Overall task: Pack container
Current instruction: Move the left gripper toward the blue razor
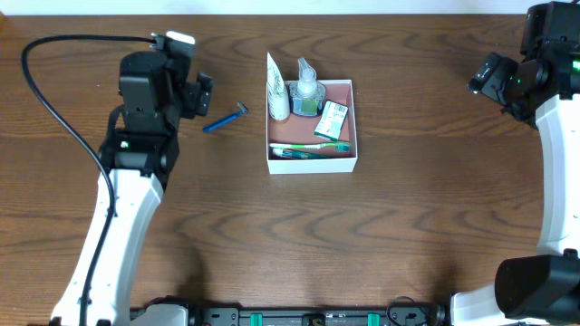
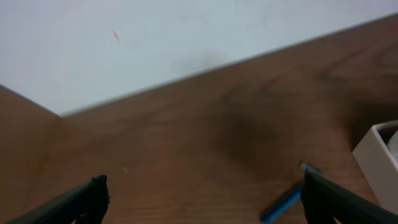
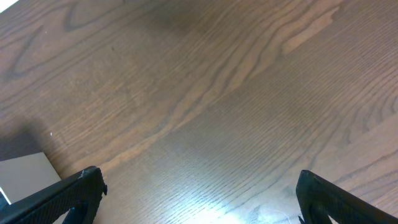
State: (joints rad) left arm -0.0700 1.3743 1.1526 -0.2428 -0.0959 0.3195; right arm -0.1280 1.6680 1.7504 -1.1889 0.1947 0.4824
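The container [image 1: 354, 118] is a square white box with a pinkish floor at the table's middle back. It holds a white tube [image 1: 277, 91], a clear pump bottle [image 1: 307, 89], a green-and-white soap box [image 1: 332, 119] and toothbrushes [image 1: 308, 148]. A blue razor [image 1: 224, 119] lies on the table left of it, and shows in the left wrist view [image 2: 283, 203]. My left gripper [image 1: 201, 94] is open and empty, just left of the razor. My right gripper [image 1: 482, 80] is open and empty at the far right. The container's white corner shows in the left wrist view [image 2: 377, 163].
A black cable [image 1: 50, 91] loops over the table's left back part. The table's back edge meets a white wall [image 2: 155, 43]. A pale flat object [image 3: 25, 174] shows at the left edge of the right wrist view.
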